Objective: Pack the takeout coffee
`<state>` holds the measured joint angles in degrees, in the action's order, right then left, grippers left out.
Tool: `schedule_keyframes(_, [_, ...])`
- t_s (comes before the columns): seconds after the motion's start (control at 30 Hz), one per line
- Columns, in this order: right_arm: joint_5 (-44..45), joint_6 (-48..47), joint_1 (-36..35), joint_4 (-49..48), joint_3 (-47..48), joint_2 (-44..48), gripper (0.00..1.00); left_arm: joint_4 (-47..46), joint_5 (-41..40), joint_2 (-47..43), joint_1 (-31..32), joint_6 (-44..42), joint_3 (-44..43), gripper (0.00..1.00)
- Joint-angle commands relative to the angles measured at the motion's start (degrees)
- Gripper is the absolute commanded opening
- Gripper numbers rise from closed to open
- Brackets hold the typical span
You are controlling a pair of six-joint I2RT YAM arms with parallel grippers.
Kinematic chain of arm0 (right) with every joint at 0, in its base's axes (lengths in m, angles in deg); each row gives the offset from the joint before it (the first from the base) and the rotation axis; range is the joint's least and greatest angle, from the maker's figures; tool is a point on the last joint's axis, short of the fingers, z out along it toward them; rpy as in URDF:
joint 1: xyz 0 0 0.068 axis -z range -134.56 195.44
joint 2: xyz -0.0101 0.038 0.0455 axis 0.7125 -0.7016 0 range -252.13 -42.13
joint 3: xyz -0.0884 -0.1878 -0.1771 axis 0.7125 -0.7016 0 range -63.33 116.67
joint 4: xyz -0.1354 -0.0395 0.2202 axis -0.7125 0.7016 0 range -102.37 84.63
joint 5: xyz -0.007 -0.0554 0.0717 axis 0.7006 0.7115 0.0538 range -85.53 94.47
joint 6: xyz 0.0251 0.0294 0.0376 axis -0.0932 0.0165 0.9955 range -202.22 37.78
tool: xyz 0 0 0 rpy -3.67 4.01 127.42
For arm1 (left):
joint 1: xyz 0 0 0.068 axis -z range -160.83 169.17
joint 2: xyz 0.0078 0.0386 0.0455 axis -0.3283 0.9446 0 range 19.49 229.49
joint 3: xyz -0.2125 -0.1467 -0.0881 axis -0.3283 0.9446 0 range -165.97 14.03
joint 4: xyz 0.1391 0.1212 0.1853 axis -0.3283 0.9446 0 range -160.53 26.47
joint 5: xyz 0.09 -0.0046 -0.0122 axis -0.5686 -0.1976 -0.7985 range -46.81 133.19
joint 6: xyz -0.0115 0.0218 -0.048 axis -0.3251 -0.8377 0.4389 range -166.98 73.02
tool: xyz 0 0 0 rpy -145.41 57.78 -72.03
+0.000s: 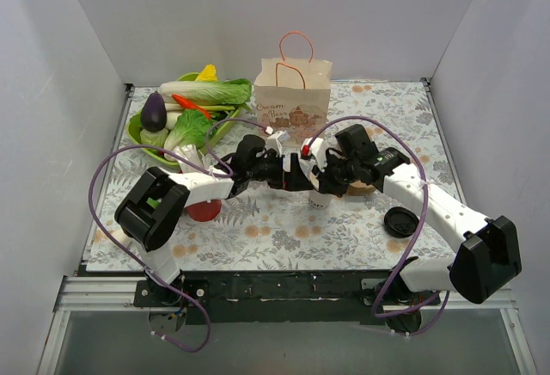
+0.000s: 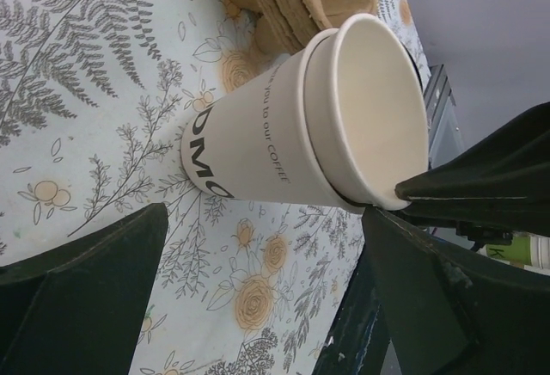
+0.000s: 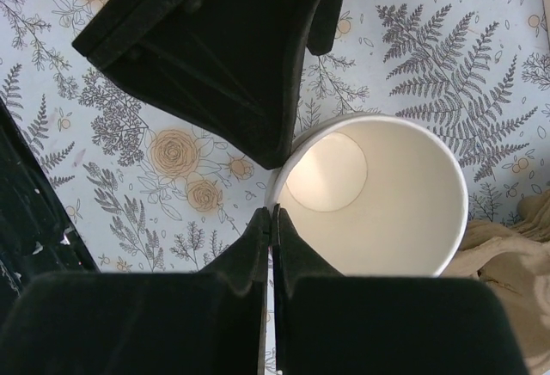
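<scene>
Takeout coffee cup [image 3: 378, 203] stands upright and open-topped on the floral tablecloth [image 3: 481, 39], directly under the right gripper [image 3: 272, 212]. The right gripper's two fingers are pressed together on the near side of the rim, one tip outside the wall and one over the opening, so the paper edge is nipped between them. The left gripper [image 2: 266, 212] is spread wide, its opening turned up-and-down. The cup [image 2: 284, 126] sits just ahead of its tips, one tip close to the rim and the other low near the base. Contact there cannot be confirmed. A cardboard carrier [image 3: 507, 255] lies just beyond the cup, on the side away from the right gripper's fingers. A loose black lid [image 1: 401, 221] lies well apart, beside the right forearm.
</scene>
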<state>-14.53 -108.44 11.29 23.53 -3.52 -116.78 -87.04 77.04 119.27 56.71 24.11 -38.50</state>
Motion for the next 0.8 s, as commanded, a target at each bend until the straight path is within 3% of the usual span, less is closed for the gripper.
schedule_keyframes(0.0, [-0.1,1.1,-0.2,-2.1,1.8,-0.2,0.01,-4.0,3.5,-0.7,-0.3,0.5,-1.3,0.98])
schedule_keyframes(0.77, [-1.2,4.4,-0.2,-3.7,7.6,-0.4,0.01,0.7,-2.6,6.1,-0.3,1.9,-4.9,0.98])
